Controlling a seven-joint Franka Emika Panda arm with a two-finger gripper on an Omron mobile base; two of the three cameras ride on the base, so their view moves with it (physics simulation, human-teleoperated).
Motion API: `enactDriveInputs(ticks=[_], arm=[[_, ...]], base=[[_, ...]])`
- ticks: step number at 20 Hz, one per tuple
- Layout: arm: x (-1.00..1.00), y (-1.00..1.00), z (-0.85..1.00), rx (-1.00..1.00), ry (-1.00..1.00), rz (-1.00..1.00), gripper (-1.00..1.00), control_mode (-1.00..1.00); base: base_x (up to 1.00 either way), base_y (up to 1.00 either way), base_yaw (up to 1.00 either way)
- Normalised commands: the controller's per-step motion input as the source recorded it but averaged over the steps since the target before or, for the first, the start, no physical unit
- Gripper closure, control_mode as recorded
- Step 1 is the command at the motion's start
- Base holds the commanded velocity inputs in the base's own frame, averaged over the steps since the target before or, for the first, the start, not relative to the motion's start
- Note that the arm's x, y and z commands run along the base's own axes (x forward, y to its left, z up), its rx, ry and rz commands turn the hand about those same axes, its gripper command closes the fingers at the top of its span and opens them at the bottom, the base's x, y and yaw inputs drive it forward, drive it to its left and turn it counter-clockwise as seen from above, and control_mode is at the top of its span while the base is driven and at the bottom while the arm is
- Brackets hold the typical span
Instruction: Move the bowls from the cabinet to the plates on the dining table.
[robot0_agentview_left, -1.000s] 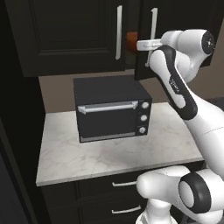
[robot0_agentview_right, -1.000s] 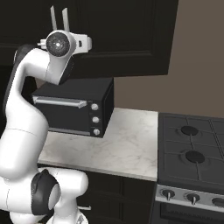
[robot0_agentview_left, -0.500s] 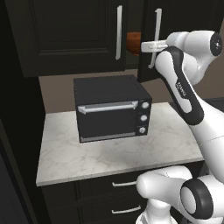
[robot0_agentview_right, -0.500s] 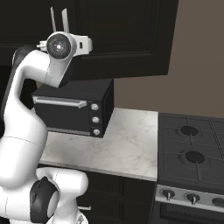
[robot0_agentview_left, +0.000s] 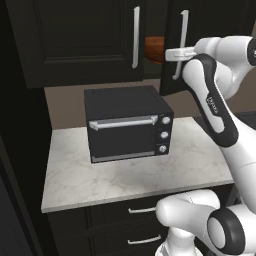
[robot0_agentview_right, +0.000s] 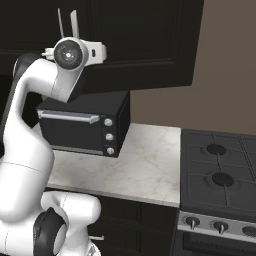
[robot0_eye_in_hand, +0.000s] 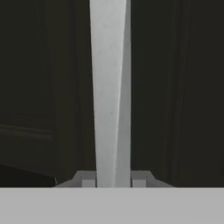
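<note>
My jaws (robot0_eye_in_hand: 113, 181) are pinched on the silver bar handle (robot0_eye_in_hand: 110, 87) of the right-hand cabinet door (robot0_agentview_left: 172, 47), one finger tip (robot0_eye_in_hand: 85, 179) pressed to each side of the bar, which runs straight up the hand view against dark panelling. In the left base view my hand sits high at the handle's lower part, and that door stands swung partly out from the cabinet (robot0_agentview_left: 75, 40). Through the gap between the two doors I see the reddish-brown bowl (robot0_agentview_left: 155, 49) inside, on a shelf, well above the bench; I cannot tell where the cream-white bowl is. The left door (robot0_agentview_left: 85, 35) lies flat and closed, its own long silver handle (robot0_agentview_left: 135, 37) just beside the gap. The open door and my forearm stand between me and the bowl. Below the cabinet, a black toaster oven (robot0_agentview_left: 127, 122) with a silver bar handle and three knobs sits at the back of the small marble bench (robot0_agentview_left: 125, 175), taking up its middle; the veined top in front of it is bare. Dark drawers (robot0_agentview_left: 135, 220) with short silver pulls sit under the bench. In the right base view a black gas stove (robot0_agentview_right: 220, 175) adjoins the bench on its far side, and a brown wall (robot0_agentview_right: 225, 70) rises behind it.
</note>
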Motion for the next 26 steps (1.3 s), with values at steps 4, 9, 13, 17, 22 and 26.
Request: enactDriveInputs(ticks=[4, 9, 13, 17, 22, 26], arm=[[-0.19, -0.14, 0.00, 0.00, 0.00, 0.01, 1.00, -1.00], [-0.18, -0.17, 0.00, 0.00, 0.00, 0.01, 1.00, -1.00], [-0.17, -0.20, 0.00, 0.00, 0.00, 0.00, 1.00, -1.00], [-0.15, -0.22, 0.00, 0.00, 0.00, 0.00, 1.00, -1.00], [-0.19, -0.25, 0.00, 0.00, 0.00, 0.01, 1.00, -1.00], [-0.20, -0.32, 0.00, 0.00, 0.00, 0.00, 1.00, -1.00]], base=[[0.00, 0.00, 0.00], [0.00, 0.00, 0.00], [0.00, 0.00, 0.00], [0.00, 0.00, 0.00], [0.00, 0.00, 0.00], [0.00, 0.00, 0.00]])
